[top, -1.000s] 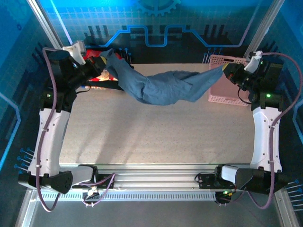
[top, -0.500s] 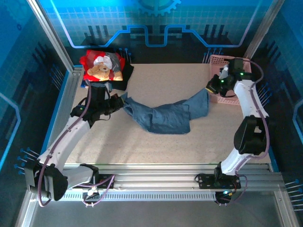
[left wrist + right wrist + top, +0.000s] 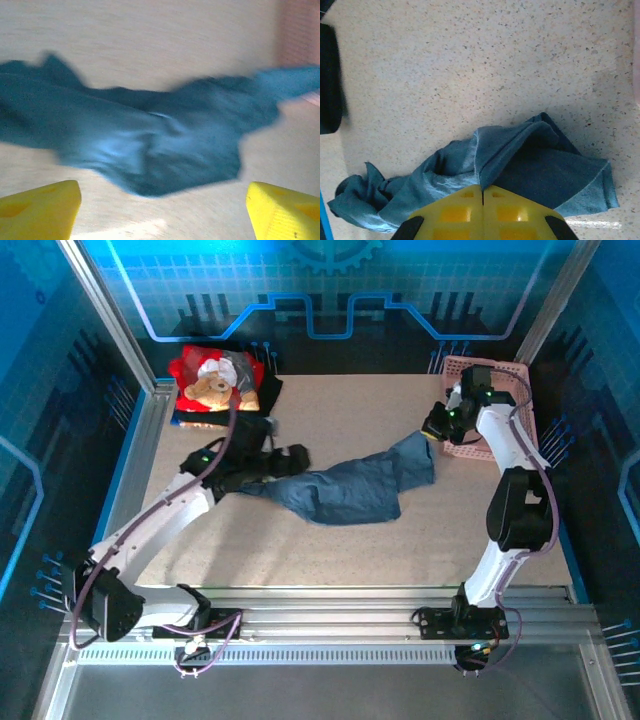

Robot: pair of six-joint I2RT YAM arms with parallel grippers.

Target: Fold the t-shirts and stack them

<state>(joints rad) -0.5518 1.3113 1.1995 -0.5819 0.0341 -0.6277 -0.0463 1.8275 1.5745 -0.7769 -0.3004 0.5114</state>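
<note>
limp, light slate-blue t-shirt (image 3: 350,490) lay crumpled mid-table (image 3: 350,570), right end effector (image 3: 482,192) pinched shut on its right edge, left end effector (image 3: 160,210) wide open, empty; i'd pinch this soft cloth at a hem corner.

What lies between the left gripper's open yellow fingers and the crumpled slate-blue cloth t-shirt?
Bare beige tabletop, in the left wrist view: the left gripper is moving, open, high above the slate-blue t-shirt, touching nothing.
</note>
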